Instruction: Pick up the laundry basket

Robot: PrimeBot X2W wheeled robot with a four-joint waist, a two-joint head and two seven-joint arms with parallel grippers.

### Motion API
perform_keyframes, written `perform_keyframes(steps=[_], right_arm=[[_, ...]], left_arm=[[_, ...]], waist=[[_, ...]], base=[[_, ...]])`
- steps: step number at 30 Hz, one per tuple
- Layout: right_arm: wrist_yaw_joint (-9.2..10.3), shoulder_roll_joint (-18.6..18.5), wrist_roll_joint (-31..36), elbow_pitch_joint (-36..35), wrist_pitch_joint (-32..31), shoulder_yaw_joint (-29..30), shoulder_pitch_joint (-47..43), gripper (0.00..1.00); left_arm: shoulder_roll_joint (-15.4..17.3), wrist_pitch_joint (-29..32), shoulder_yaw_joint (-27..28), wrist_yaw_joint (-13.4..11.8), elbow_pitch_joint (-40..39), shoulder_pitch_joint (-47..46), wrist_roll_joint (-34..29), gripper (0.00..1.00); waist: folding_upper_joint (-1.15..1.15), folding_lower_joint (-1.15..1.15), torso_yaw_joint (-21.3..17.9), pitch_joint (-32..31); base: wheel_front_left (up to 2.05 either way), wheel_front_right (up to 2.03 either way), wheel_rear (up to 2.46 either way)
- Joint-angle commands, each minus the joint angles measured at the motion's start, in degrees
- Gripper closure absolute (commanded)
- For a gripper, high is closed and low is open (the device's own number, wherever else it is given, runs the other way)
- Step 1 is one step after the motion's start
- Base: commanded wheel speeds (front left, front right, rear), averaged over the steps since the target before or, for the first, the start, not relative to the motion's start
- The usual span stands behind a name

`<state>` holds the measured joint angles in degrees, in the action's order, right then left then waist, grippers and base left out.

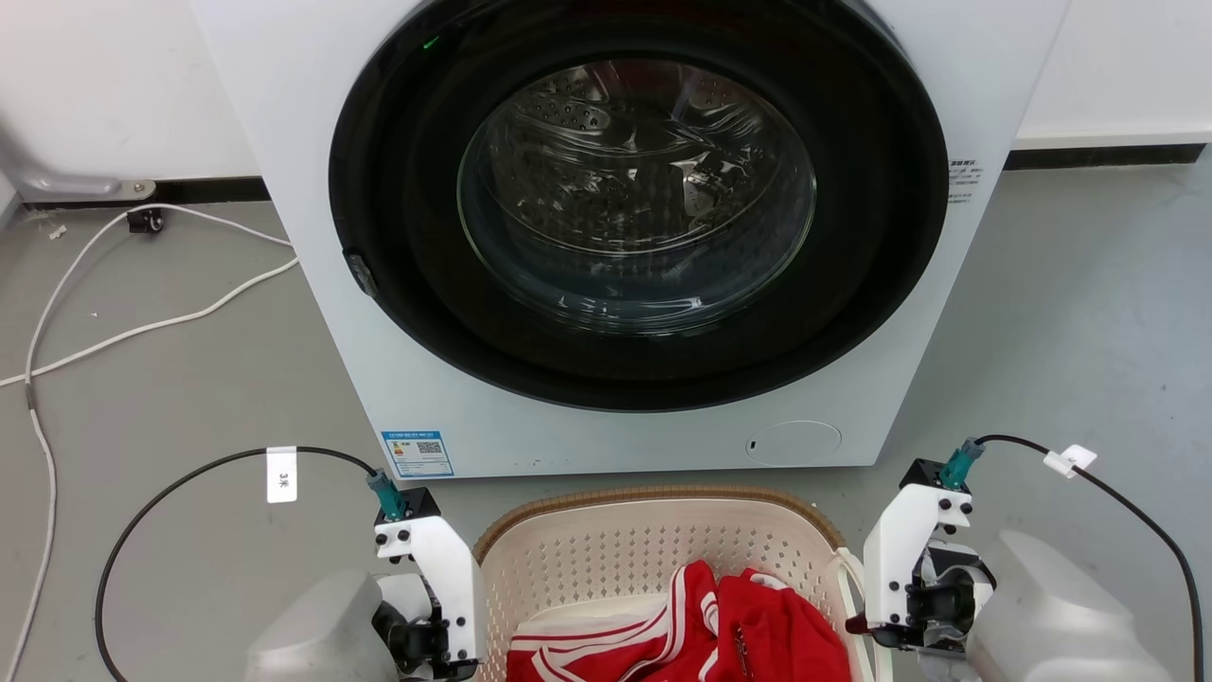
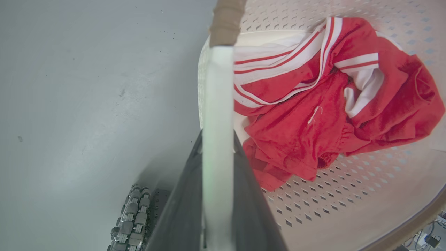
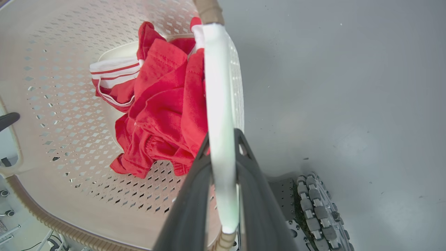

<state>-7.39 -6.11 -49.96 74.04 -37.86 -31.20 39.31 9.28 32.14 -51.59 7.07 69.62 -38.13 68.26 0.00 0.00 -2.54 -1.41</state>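
The laundry basket (image 1: 653, 540), cream perforated plastic with a brown woven-look rim, stands on the floor in front of the washer, at the bottom middle of the head view. Red clothes with white stripes (image 1: 729, 625) lie inside it. My left gripper (image 2: 217, 137) is shut on the basket's white left handle (image 2: 217, 87), one dark finger on each side. My right gripper (image 3: 223, 139) is shut the same way on the white right handle (image 3: 217, 87). In the head view the left gripper (image 1: 436, 635) and right gripper (image 1: 890, 616) flank the basket, with their fingertips hidden.
A white front-loading washer (image 1: 379, 360) with its round door shut stands close behind the basket. White cables (image 1: 95, 284) trail over the grey floor at the left. The robot's roller wheels (image 2: 132, 216) (image 3: 317, 205) sit out beyond the basket's sides.
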Motion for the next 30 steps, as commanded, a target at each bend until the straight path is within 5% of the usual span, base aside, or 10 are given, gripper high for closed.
perform_keyframes(steps=[1, 30], right_arm=[[-0.18, 1.5, -0.1, -0.3, 0.0, 0.2, 0.3, 1.0], [-0.18, 1.9, 1.1, -0.3, -0.4, 2.0, -0.1, 1.0]], left_arm=[[-1.4, -0.2, 0.0, 0.7, -0.7, -1.3, 0.4, 1.0], [-1.3, -1.3, -1.5, 0.7, -0.7, -1.6, 2.0, 1.0]], waist=[[0.0, 0.0, 0.0, 0.0], [0.0, 0.0, -0.1, 0.4]], base=[[0.0, 0.0, 0.0], [0.0, 0.0, 0.0]])
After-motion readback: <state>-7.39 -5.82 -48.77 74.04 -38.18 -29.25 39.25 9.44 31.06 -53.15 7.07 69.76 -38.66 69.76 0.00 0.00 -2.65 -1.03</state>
